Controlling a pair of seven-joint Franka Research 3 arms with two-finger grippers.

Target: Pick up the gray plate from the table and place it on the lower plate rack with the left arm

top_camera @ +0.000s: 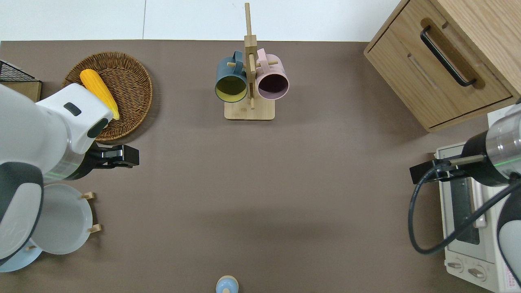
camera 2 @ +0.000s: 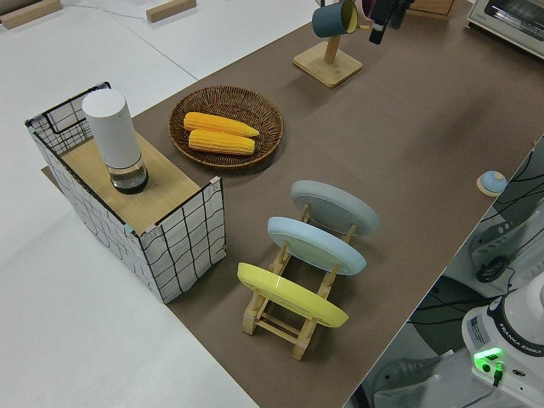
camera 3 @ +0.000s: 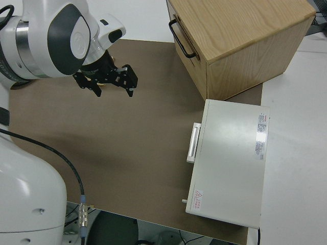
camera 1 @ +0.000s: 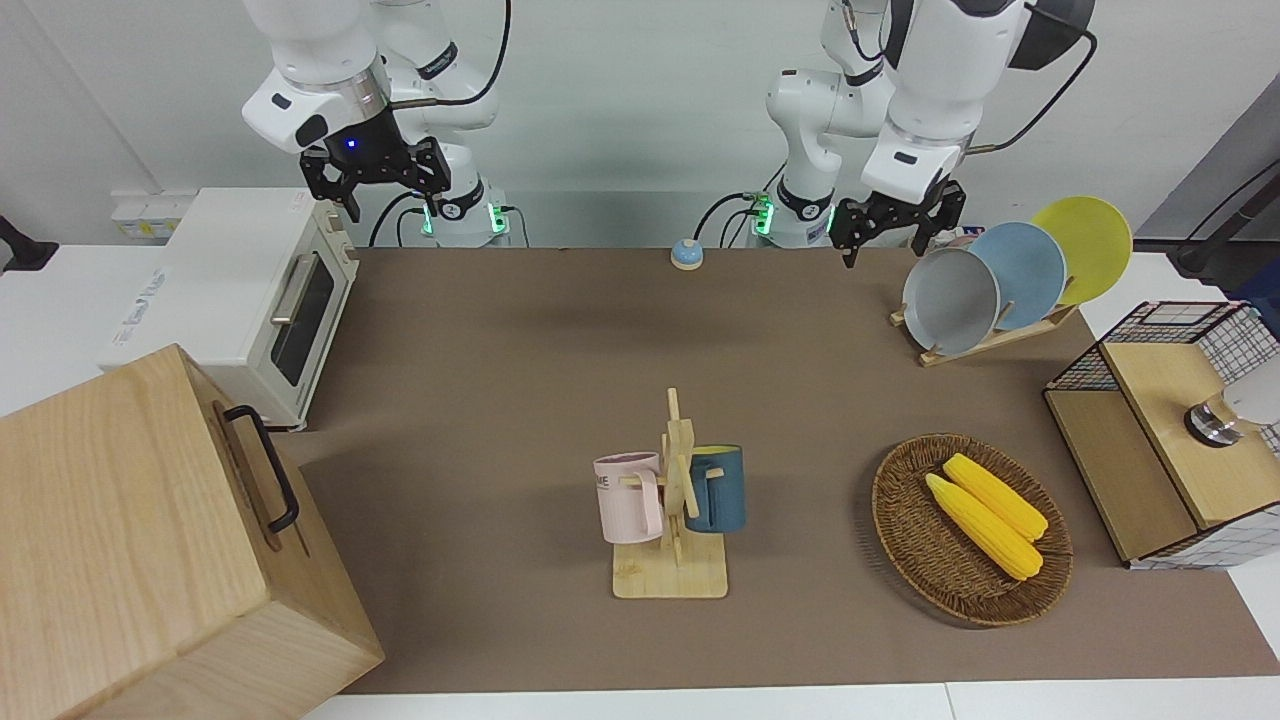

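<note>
The gray plate point(camera 1: 950, 300) stands tilted in the lowest slot of the lower plate rack point(camera 1: 1000, 335), next to the light-blue plate point(camera 1: 1028, 272) and the yellow plate point(camera 1: 1088, 245). The gray plate also shows in the overhead view point(top_camera: 61, 221) and the left side view point(camera 2: 336, 206). My left gripper point(camera 1: 893, 238) is open and empty, raised clear of the plate. In the overhead view the left gripper point(top_camera: 118, 156) is over bare table point(top_camera: 260, 183) between the rack point(top_camera: 94, 228) and the basket. My right gripper point(camera 1: 372, 188) is parked and open.
A wicker basket point(camera 1: 905, 520) holding two corn cobs lies near the rack. A wire-sided box point(camera 1: 1150, 400) stands at the left arm's end. A wooden mug stand point(camera 1: 672, 500) holds two mugs mid-table. A toaster oven point(camera 1: 250, 290), a wooden cabinet point(camera 1: 150, 540) and a small bell point(camera 1: 686, 254) are also there.
</note>
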